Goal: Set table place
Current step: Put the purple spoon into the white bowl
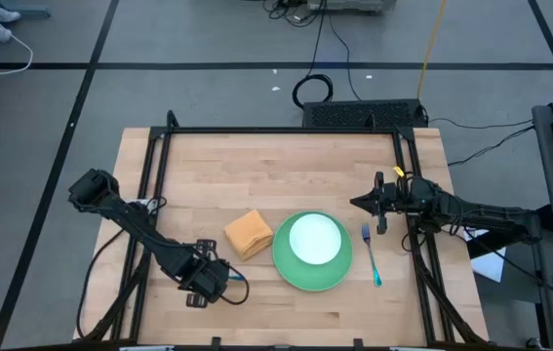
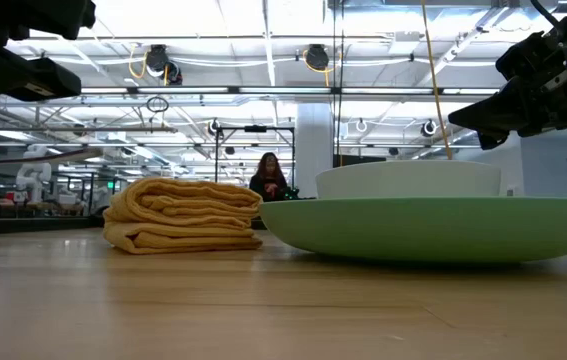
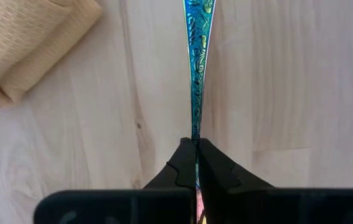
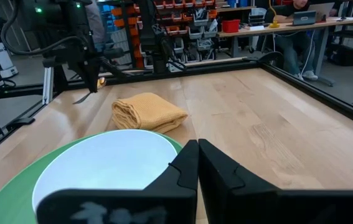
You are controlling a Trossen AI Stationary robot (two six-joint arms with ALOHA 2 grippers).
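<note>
Left fingers: the left gripper [image 3: 196, 163] was clamped on the spoon [image 3: 197, 56], its patterned teal handle running straight out from between the closed tips.
Left gripper position: near the front left of the table [image 1: 256, 156], low and close to the napkin [image 1: 249, 234], on the side away from the plate.
Right fingers: the right gripper [image 4: 197, 158] was pressed together on nothing, hovering above the table's right side, just beyond the fork [image 1: 370, 252].
Plate and bowl: the green plate [image 1: 288, 265] sat front centre with the white bowl [image 1: 314, 239] inside it.
Fork: lying on the wood just right of the plate, tines away from the front edge.
Napkin: folded, touching or almost touching the plate's left rim.
Step in hand: by my reading, the spoon was the last piece to place; everything else seemed set.
Next move: probably carry the spoon to a bare spot beside the plate, lower it flat, then let go.
</note>
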